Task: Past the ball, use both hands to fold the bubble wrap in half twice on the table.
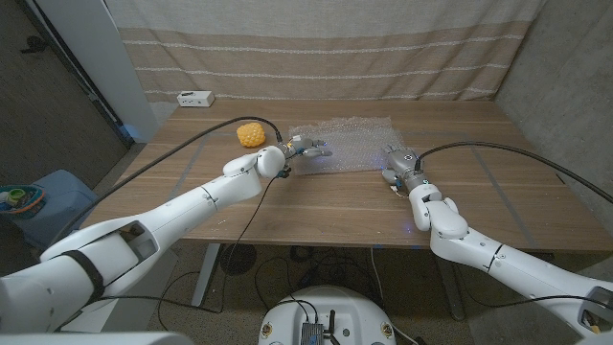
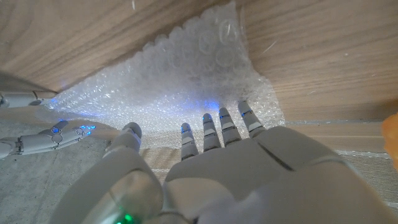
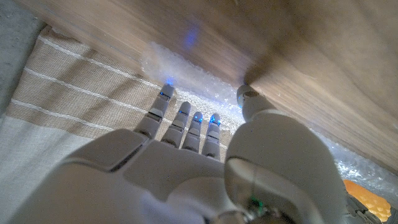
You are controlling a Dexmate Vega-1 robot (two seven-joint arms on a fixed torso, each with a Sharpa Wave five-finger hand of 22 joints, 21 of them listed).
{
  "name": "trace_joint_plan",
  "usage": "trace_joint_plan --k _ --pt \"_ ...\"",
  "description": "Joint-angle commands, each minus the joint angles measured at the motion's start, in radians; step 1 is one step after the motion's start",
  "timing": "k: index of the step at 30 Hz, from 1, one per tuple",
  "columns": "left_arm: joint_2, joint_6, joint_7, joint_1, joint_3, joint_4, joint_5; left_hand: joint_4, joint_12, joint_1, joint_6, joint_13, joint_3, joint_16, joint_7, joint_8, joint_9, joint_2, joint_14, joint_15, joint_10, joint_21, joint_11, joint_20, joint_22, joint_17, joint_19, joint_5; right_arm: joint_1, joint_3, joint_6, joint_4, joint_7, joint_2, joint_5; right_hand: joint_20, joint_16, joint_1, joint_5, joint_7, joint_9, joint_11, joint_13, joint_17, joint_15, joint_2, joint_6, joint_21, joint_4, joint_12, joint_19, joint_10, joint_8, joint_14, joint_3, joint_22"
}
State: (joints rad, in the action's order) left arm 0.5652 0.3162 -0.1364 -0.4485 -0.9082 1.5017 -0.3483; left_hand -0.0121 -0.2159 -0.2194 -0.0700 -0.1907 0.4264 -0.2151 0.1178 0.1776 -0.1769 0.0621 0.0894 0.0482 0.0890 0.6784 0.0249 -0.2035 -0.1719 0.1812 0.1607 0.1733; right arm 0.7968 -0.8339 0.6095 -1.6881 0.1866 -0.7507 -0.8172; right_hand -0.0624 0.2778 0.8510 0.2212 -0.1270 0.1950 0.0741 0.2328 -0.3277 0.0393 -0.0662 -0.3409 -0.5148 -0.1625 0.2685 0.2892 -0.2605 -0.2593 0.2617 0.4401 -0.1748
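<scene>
Reaching both empty, spread-fingered hands, left hand and right hand, to opposite edges of the clear crinkled bubble wrap sheet, readying the first fold

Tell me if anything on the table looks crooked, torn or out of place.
Nothing stands out. The bubble wrap lies flat and unfolded on the table, the yellow ball sits beside it, and the left hand and right hand are at its left and right edges.

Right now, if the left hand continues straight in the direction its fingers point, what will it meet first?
The bubble wrap. The left hand has its fingers stretched toward the sheet, their tips well in over its left side; whether they already touch is unclear. The ball sits off to the side, out of that line.
</scene>
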Motion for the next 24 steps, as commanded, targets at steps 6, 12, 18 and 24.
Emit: trace_joint_plan --k 6,12,18,24 --pt "-0.002 -0.102 -0.058 0.030 -0.011 -0.072 0.035 -0.001 -0.003 0.021 0.006 0.000 -0.006 -0.004 0.000 0.005 -0.001 0.000 0.007 -0.022 0.009 -0.003 0.001 0.009 -0.003 0.000 -0.024 0.007 -0.029 -0.035 -0.169 0.233 0.455 0.083 -0.048 0.063 0.163 0.133 -0.026 0.029 -0.003 0.037 -0.018 -0.014 0.177 -0.043 -0.600 -0.053 -0.006 0.105 0.198 -0.475 -0.156 0.343 -0.006 -0.008" --pt "0.001 -0.099 -0.064 0.031 -0.008 -0.064 0.033 -0.003 -0.001 0.026 0.008 0.000 -0.008 0.002 -0.004 0.004 -0.001 0.000 0.001 -0.016 0.004 -0.006 0.005 0.007 -0.003 -0.001 -0.029 0.007 -0.038 -0.041 -0.200 0.283 0.624 0.091 -0.084 0.073 0.160 0.151 -0.026 0.038 -0.003 0.037 -0.018 -0.010 0.179 -0.044 -0.639 -0.059 -0.010 0.106 0.213 -0.498 -0.166 0.359 0.003 -0.009" --pt "0.003 -0.105 -0.071 0.030 -0.009 -0.059 0.031 -0.004 0.004 0.031 0.008 0.000 -0.009 0.007 -0.004 0.005 -0.001 0.001 -0.005 -0.009 -0.004 -0.010 0.005 0.007 -0.003 -0.001 -0.032 0.008 -0.058 -0.055 -0.208 0.323 0.746 0.099 -0.127 0.076 0.148 0.156 -0.025 0.037 -0.004 0.040 -0.019 -0.003 0.177 -0.040 -0.648 -0.059 -0.010 0.103 0.210 -0.500 -0.167 0.353 0.008 -0.009" --pt "0.009 -0.109 -0.074 0.024 -0.007 -0.046 0.028 -0.005 0.004 0.035 0.008 0.000 -0.010 0.011 -0.003 0.005 -0.001 0.000 -0.011 -0.002 -0.004 -0.013 0.006 0.007 -0.004 -0.002 -0.033 0.008 -0.095 -0.090 -0.226 0.317 0.748 0.076 -0.189 0.078 0.142 0.160 -0.025 0.038 -0.004 0.042 -0.019 -0.001 0.179 -0.038 -0.650 -0.056 -0.011 0.100 0.203 -0.499 -0.166 0.348 0.011 -0.009"
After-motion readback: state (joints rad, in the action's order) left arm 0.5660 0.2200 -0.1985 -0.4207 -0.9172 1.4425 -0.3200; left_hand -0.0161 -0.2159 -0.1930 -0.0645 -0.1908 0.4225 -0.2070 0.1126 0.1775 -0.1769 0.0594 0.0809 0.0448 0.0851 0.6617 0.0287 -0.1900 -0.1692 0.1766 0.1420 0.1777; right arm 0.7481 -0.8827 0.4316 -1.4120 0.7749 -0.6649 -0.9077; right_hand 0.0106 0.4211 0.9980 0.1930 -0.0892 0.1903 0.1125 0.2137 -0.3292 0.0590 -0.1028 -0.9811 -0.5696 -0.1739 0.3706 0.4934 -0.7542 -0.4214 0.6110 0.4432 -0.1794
